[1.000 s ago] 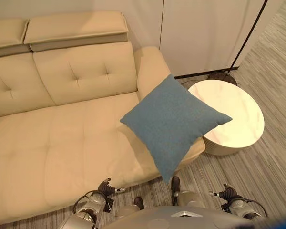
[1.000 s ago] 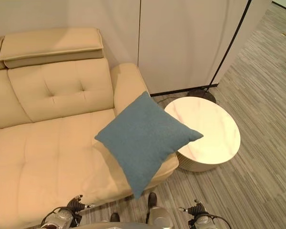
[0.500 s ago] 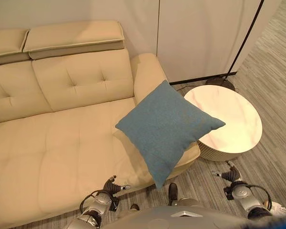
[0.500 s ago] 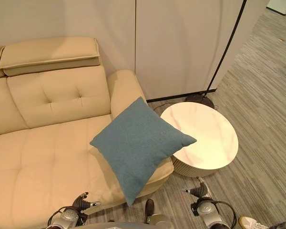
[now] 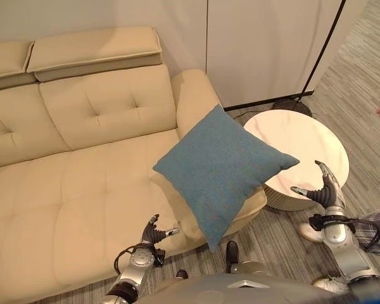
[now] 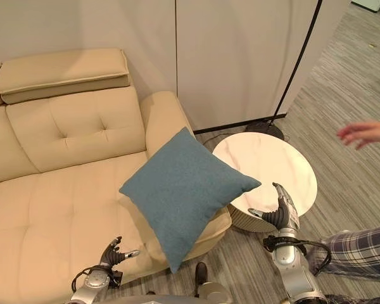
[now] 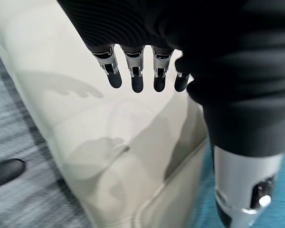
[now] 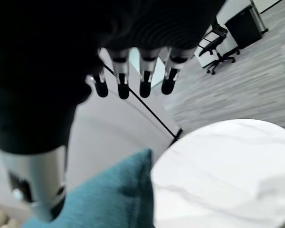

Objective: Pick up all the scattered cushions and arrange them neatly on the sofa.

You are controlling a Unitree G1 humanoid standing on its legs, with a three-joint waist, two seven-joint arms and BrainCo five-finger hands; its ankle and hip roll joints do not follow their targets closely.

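Blue cushion tilted on one corner at the right end of the cream sofa, leaning against the armrest, its lower corner hanging past the seat's front edge and its right corner reaching over the rim of the round marble-topped side table just beside the sofa. Also seen in the right wrist view as a teal corner touching or overlapping the white top.

Left hand low by the sofa's front edge, below and left of the cushion, fingers straight and spread, holding nothing; in its own wrist view, fingertips in a row above the sofa's cream front with floor alongside, clear of any surface. Right hand raised near the side table's front rim, to the right of the cushion, thumb apart and fingers extended, empty; same relaxed spread in its own wrist view.

Black floor-lamp pole slanting up from its dark base behind the side table. A person's hand at the right edge, well above the floor, and a plaid trouser leg beside the right arm. An office chair far off on the grey striped floor.
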